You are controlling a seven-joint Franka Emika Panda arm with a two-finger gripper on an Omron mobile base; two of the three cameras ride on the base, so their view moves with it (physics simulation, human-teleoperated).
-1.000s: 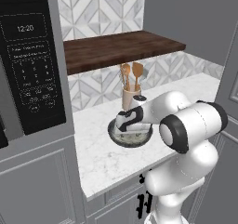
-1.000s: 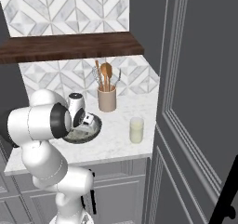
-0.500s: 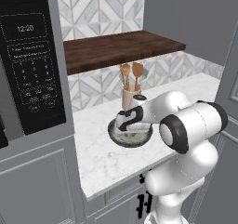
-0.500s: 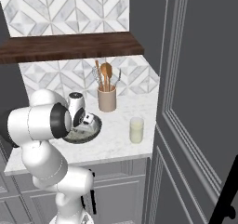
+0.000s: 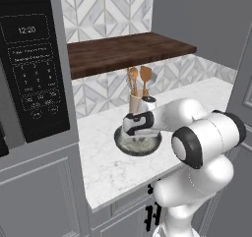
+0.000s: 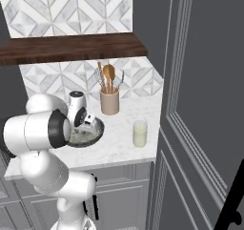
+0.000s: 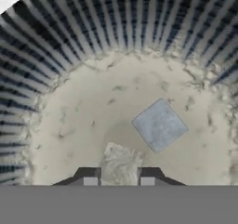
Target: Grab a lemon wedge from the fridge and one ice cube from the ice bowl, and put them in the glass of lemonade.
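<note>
Fingertips [image 7: 90,175] of your gripper [image 7: 119,177] sit low inside the ice bowl [image 7: 69,51], drawn close against the sides of one pale ice cube [image 7: 120,161]; they look to be pinching it, though actual contact is hard to confirm. A second, bluish ice cube [image 7: 160,124] lies just beyond on the bowl's speckled floor.

From the base, you see the gripper [image 5: 139,123] dipped into the ice bowl [image 5: 138,143] on the marble counter [image 5: 106,162]. The glass of lemonade [image 6: 139,133] stands on the counter to the bowl's right, near the dark fridge [image 6: 200,105].

Risks as you lift: the cube may slip from a shallow grip, or the fingers may catch the bowl's wall and drag it.

Farther back stands a utensil crock [image 5: 137,101], and nearer, to the left, a microwave [image 5: 34,74]; its display reads 12:20.
</note>
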